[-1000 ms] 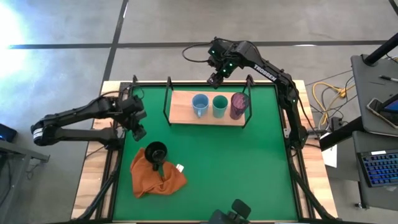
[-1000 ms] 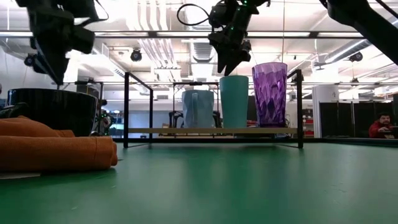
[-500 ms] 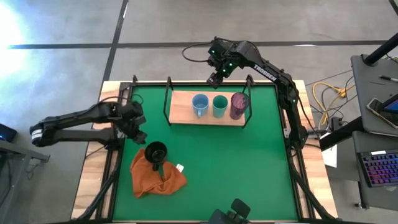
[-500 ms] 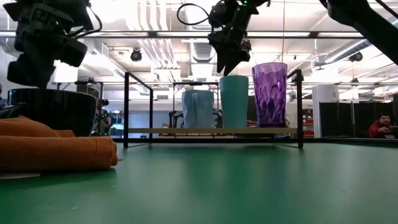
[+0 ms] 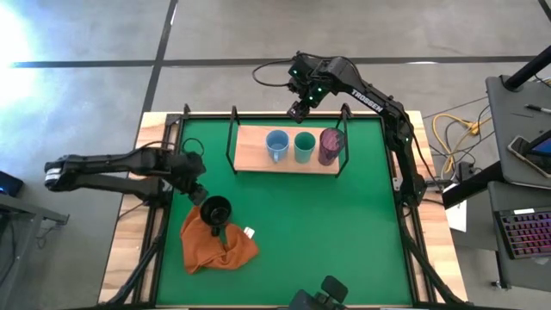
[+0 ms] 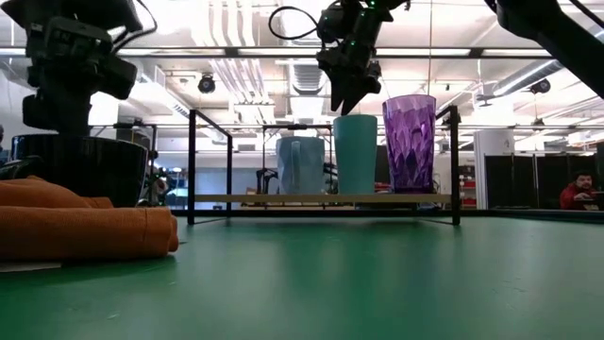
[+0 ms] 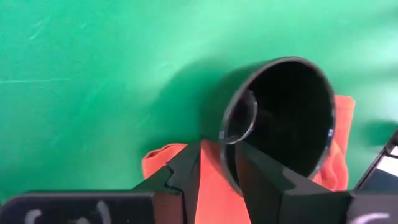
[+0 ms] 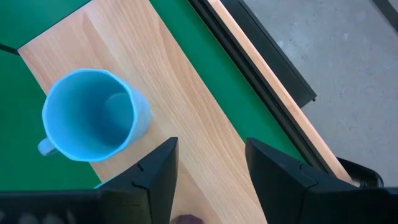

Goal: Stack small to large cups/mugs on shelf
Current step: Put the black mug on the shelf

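Observation:
The black mug (image 5: 215,209) stands upright on the orange cloth (image 5: 217,248) at the table's near left. My left gripper (image 5: 197,191) is open just above the mug's far-left rim; in the left wrist view (image 7: 217,165) one finger is over the mug's mouth and one is outside its wall. The light blue mug (image 5: 276,145), teal cup (image 5: 304,146) and purple tumbler (image 5: 331,145) stand in a row on the wooden shelf (image 5: 250,153). My right gripper (image 5: 297,108) hangs open and empty above the shelf's far edge. My left gripper comes from above, pointing down, with its fingers on either side of the black mug's rim (image 7: 225,127) on the side away from the handle. I cannot tell whether a finger touches the rim. The mug stands upright on the cloth.
The shelf's black metal frame (image 6: 192,165) rises at both ends of the board. A small white tag (image 5: 250,231) lies beside the cloth. The green mat (image 5: 344,232) is bare on the near right. A person shows far off in the room (image 6: 580,189).
My left gripper has moved toward the table's near edge and down, from beside the black mug to over its rim. The mug, the cloth and the three vessels on the shelf have stayed where they were.

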Available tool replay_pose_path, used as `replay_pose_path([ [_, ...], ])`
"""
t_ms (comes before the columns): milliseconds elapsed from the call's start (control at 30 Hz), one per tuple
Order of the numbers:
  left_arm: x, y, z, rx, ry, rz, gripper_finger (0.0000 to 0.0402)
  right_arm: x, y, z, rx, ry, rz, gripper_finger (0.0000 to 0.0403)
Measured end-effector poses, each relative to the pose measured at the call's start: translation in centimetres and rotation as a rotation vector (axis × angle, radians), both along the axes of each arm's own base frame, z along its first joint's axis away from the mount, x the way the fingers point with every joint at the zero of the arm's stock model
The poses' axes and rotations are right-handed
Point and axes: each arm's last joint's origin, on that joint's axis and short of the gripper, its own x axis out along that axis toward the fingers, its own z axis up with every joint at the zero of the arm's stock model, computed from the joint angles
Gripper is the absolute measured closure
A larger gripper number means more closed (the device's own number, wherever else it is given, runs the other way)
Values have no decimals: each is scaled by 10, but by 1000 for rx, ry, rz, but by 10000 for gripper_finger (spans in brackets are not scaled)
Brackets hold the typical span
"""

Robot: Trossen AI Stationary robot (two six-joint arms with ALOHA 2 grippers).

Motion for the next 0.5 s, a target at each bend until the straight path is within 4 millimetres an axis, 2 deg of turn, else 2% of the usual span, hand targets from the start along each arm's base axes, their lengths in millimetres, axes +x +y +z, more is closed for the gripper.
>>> replay_pose_path([
  [233, 10, -19, -3, 42, 19, 2, 315, 0, 0, 0, 0, 0, -1, 222],
  [500, 21, -26, -18, 89, 124, -5, 315, 0, 0, 0, -1, -2, 0, 225],
])
